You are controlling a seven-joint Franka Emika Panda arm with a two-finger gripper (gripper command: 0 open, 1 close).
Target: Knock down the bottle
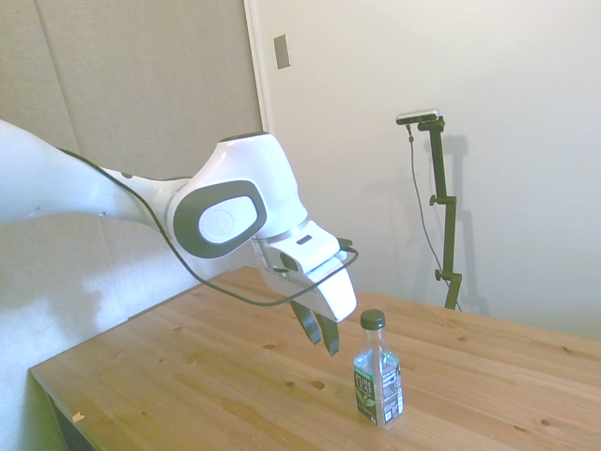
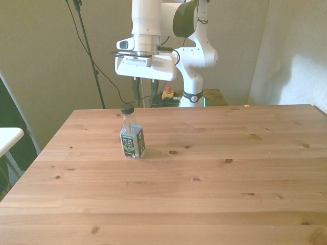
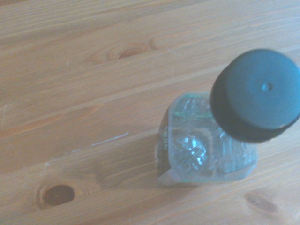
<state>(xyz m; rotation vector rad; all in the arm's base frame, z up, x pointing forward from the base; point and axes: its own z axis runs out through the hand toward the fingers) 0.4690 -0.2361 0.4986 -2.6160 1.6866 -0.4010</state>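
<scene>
Bottle was upright on the wooden table when you stopped here, not yet knocked down. In the front view it stood on the front view's left part of the table, closer to the far edge than to the near one. Its dark green cap was on, and the green-and-white label faced the front camera.

You had the gripper hanging above the table, just beside the bottle and not touching it. In the side view its dark fingers pointed down and ended about at the height of the cap, with a small gap to the bottle. The two fingers were apart, with a clear space between them, and they held nothing.

From the wrist camera you looked down on the cap and the clear shoulders of the bottle, with a dark knot in the wood near it.
</scene>
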